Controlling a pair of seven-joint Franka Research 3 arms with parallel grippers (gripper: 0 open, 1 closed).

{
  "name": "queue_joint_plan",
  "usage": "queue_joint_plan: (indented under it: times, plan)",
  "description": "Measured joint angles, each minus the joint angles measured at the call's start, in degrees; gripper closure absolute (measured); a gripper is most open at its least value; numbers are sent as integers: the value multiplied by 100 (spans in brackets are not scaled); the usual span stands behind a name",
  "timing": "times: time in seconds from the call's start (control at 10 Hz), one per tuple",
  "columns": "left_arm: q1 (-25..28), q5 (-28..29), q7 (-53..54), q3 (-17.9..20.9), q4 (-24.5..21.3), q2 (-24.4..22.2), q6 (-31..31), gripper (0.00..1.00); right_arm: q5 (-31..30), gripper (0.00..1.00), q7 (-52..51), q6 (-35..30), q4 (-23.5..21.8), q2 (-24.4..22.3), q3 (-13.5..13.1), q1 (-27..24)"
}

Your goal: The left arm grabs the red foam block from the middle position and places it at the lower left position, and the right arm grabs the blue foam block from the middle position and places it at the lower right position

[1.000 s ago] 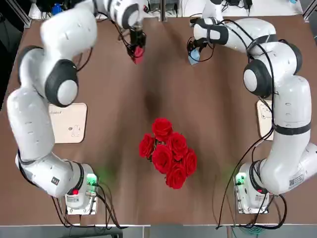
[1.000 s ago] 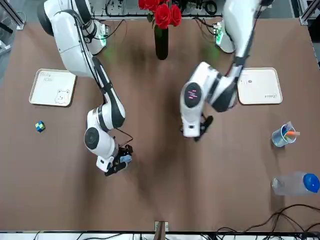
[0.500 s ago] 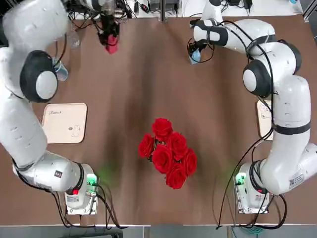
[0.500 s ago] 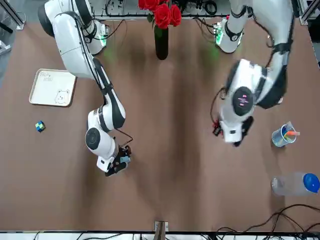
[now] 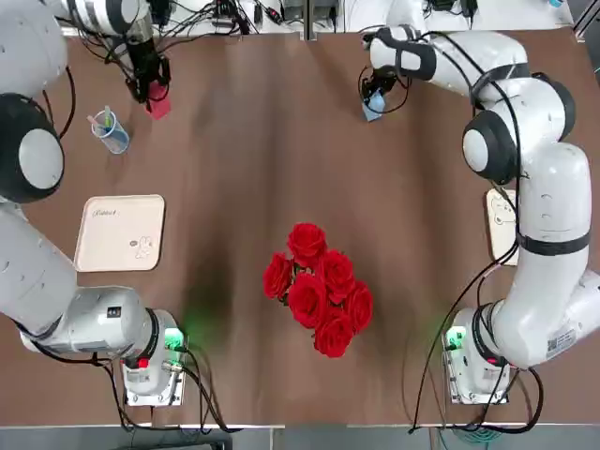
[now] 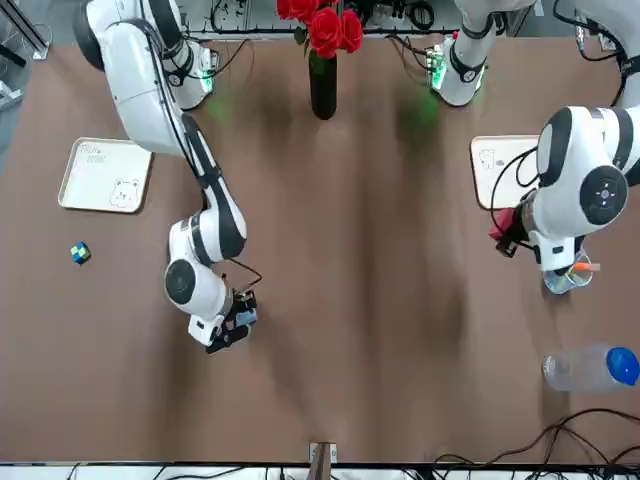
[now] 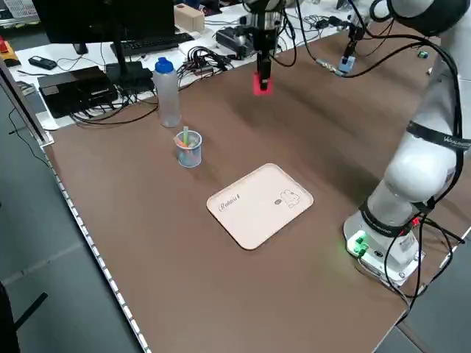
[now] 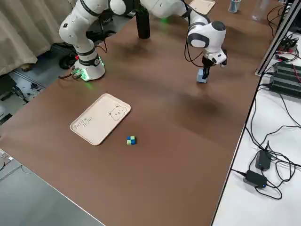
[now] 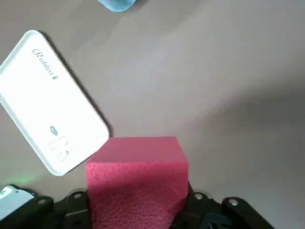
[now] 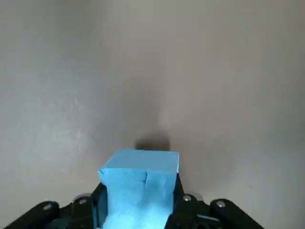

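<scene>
Right, you have two long white arms over a brown table. Your left gripper [image 5: 155, 97], upper left of the top view, is clamped on the red foam block [image 9: 137, 191], carried above the surface. Your right gripper [image 5: 371, 99], upper right of centre there, is closed on the blue foam block [image 10: 139, 188], which looks just off the table. The relation that should matter next: in the top view the red block lies beyond the pale tray [image 5: 120, 233], so you'd likely bring it down the frame, onto that rounded rectangle and clear of the translucent cup [image 5: 112, 136] beside its path. The roses [image 5: 319, 291], rumpled and petalled, stand at centre, between the arms. Both blocks are matt and square-edged, red pitted, blue creased; expect a soft, slightly yielding grip.
</scene>
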Motion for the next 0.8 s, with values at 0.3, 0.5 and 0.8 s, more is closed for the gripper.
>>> queue_joint_plan:
  times: [0.3, 0.5, 0.8]
  plan:
    - [10, -168, -163, 1000, -799, -98, 475, 39, 1, 48, 6, -1130, 253, -510, -42, -404]
    - [20, -177, -498, 1428, -1204, -129, 694, 39, -15, 48, 8, -2087, 371, -951, -149, -782]
    - [23, -191, -1510, 1513, -1969, -334, 923, 39, -21, 48, -107, -2970, 381, -1457, -294, -1489]
